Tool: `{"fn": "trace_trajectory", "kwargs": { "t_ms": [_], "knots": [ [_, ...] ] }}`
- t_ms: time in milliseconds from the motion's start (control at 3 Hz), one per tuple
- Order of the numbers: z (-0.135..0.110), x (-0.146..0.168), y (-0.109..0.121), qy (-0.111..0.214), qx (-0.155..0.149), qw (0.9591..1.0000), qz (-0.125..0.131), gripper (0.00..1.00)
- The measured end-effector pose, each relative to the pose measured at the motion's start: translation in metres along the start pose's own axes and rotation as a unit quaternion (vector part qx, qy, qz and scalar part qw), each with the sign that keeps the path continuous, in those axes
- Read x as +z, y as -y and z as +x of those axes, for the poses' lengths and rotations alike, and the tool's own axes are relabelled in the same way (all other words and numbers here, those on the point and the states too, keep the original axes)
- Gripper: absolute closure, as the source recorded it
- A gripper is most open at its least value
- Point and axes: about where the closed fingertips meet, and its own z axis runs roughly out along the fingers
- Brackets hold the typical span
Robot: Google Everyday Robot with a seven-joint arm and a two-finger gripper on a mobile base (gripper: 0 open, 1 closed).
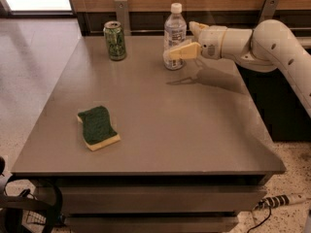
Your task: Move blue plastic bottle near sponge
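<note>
The blue plastic bottle (173,33), clear with a white cap and a white label, stands upright at the back of the grey table (160,125). My gripper (179,41) reaches in from the right at the bottle's lower half and is open. Its near finger (183,51) lies across the front of the bottle, and the far finger shows behind the bottle's right side. The sponge (97,127), dark green on top over yellow foam, lies flat at the front left of the table, far from the bottle.
A green drink can (114,40) stands at the back left, a short way left of the bottle. A wooden wall with metal brackets runs behind the table. The table's right edge borders a dark cabinet. A power strip (282,201) lies on the floor at the front right.
</note>
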Motion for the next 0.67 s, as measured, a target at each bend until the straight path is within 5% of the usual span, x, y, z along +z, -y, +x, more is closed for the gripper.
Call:
{"fn": "trace_trajectory", "kwargs": {
  "t_ms": [667],
  "knots": [
    [-0.0084,0.0301,-0.0074,0.022,-0.006,0.9995,-0.019,0.72]
  ]
}}
